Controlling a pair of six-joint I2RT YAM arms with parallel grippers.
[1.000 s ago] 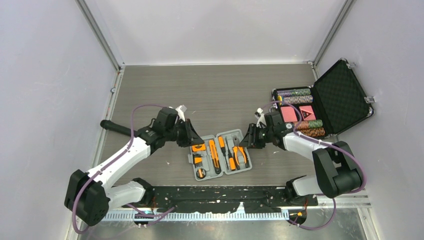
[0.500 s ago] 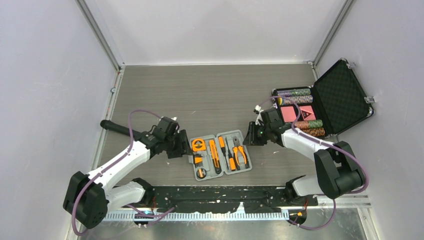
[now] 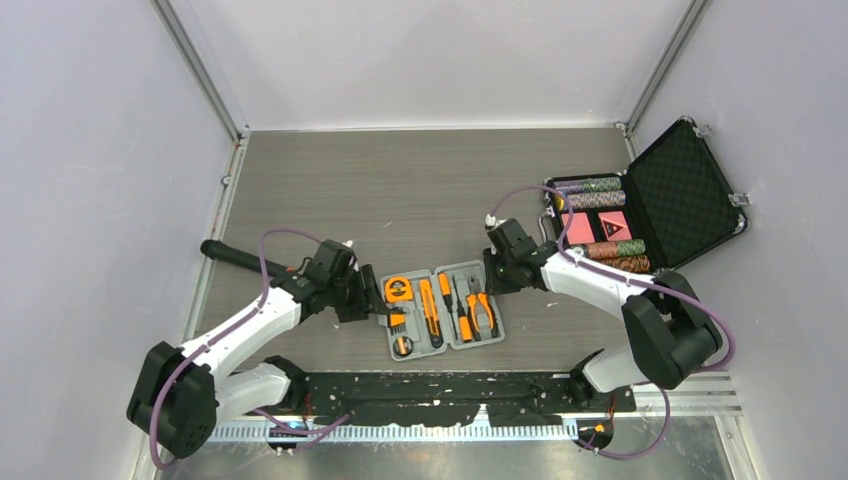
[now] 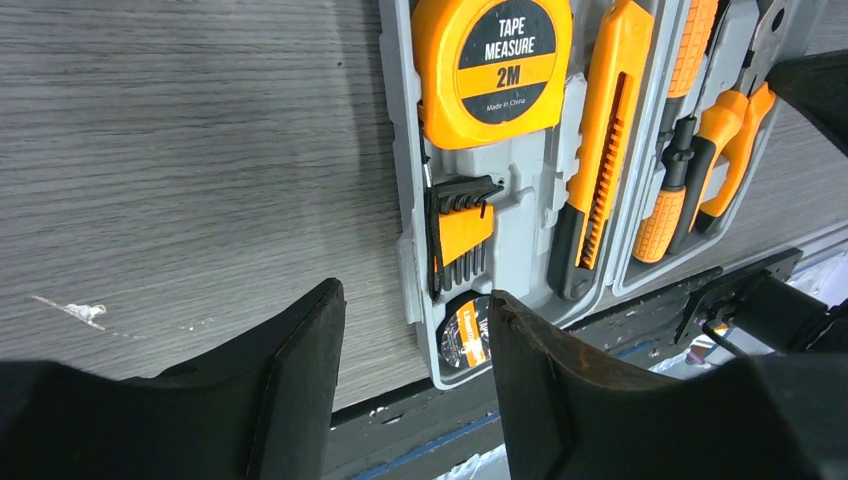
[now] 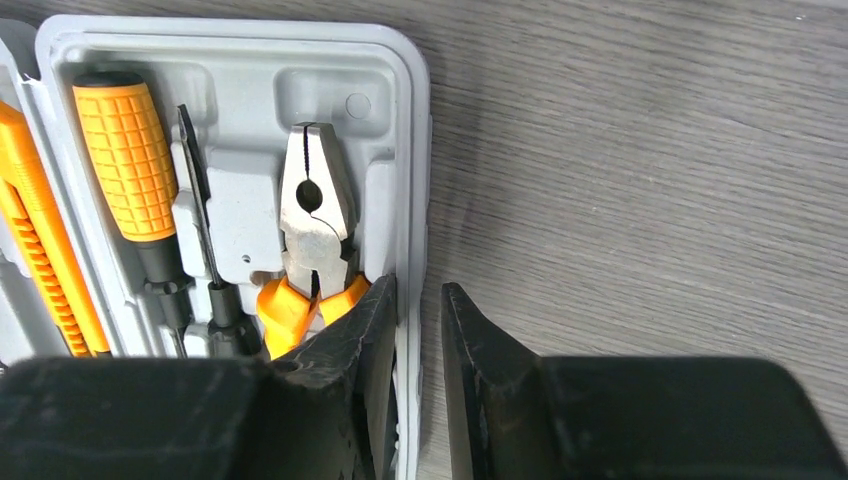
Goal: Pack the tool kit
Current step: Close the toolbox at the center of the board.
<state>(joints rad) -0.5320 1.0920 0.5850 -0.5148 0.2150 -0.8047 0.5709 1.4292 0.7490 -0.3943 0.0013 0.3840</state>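
The tool kit point(image 3: 441, 311) is seen lying open and flat on the table point(image 3: 400, 190), toward 6 o'clock near the arm bases, with the tape measure point(image 4: 492, 65) and pliers point(image 5: 315, 235) seated in its slots. At its 9 o'clock edge the left gripper point(image 4: 415, 365) is held partly open, nothing grasped. At its 3 o'clock rim the right gripper point(image 5: 415, 335) is narrowed to a slim gap astride that rim, though whether the rim is pinched cannot be told.

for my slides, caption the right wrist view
Right hand straddles the rim of the open grey tool case beside the seated pliers
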